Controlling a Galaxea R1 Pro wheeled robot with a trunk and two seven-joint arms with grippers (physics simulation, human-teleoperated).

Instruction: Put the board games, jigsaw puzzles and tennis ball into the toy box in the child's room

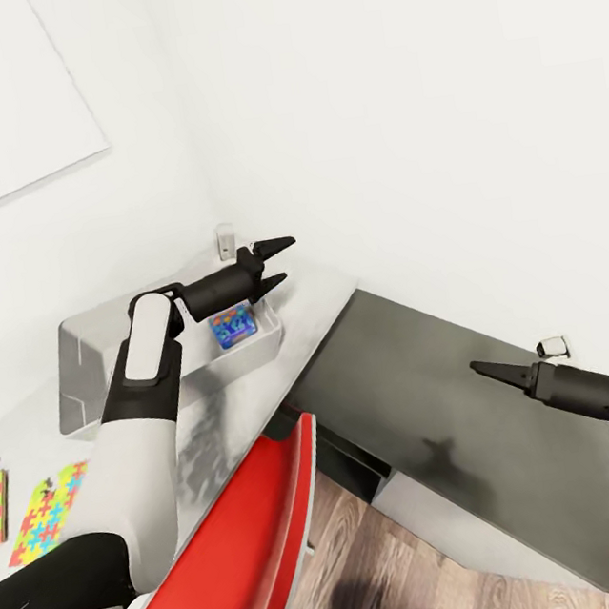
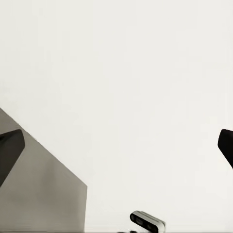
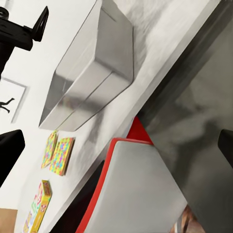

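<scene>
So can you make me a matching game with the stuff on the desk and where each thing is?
Things:
1. small blue game box
2. jigsaw puzzles
3. left gripper
4. right gripper

Places:
A. over the dark grey side cabinet
B. lying inside the toy box
C. flat on the pale desk top, outside the toy box
D. open, above the far end of the toy box

Pairs: 1-B, 2-C, 3-D, 4-A
</scene>
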